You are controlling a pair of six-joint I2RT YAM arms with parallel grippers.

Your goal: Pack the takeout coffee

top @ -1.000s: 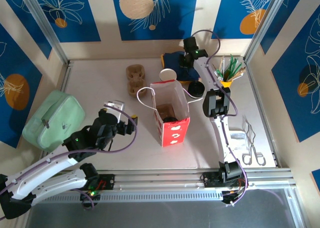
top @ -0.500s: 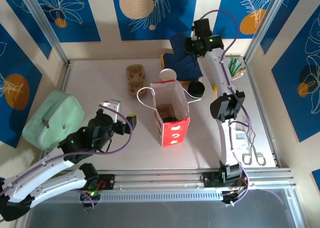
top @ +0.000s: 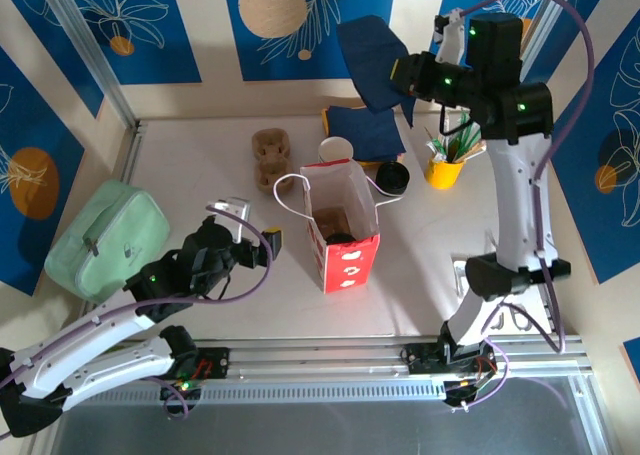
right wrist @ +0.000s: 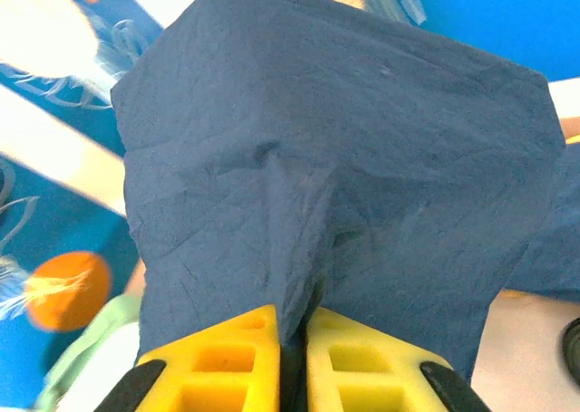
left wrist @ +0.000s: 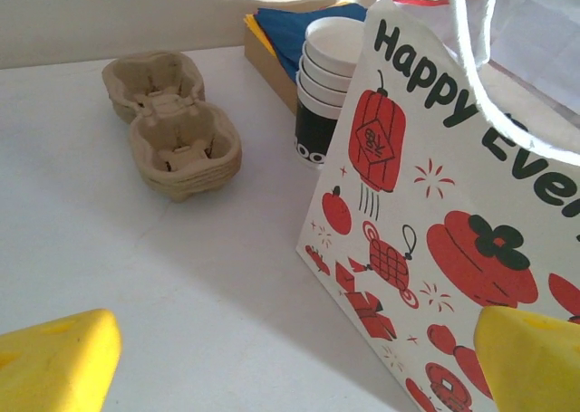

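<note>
A round black lid low inside the red-and-white paper bag (top: 345, 225) looks like the takeout coffee (top: 340, 238); its sides are hidden by the bag walls. High over the back of the table, my right gripper (top: 402, 78) is shut on a dark blue napkin (top: 372, 57). In the right wrist view the yellow fingers (right wrist: 231, 358) pinch a fold of that napkin (right wrist: 344, 158), with the right gripper (right wrist: 292, 326) just below it. My left gripper (top: 255, 227) stands open above the table just left of the bag. In the left wrist view, nothing lies between the fingertips of the left gripper (left wrist: 290, 367), and the bag (left wrist: 453, 204) stands to the right.
A stack of lidless white-rimmed cups (top: 335, 150) and a tray of blue napkins (top: 365, 130) stand behind the bag. A loose black lid (top: 392, 178), a yellow cup of green stirrers (top: 447, 165), a cardboard cup carrier (top: 270, 158) and a green pouch (top: 105, 237) are also there.
My right arm has risen from the napkin tray and carried a dark blue napkin up and to the right. The left gripper has barely moved.
</note>
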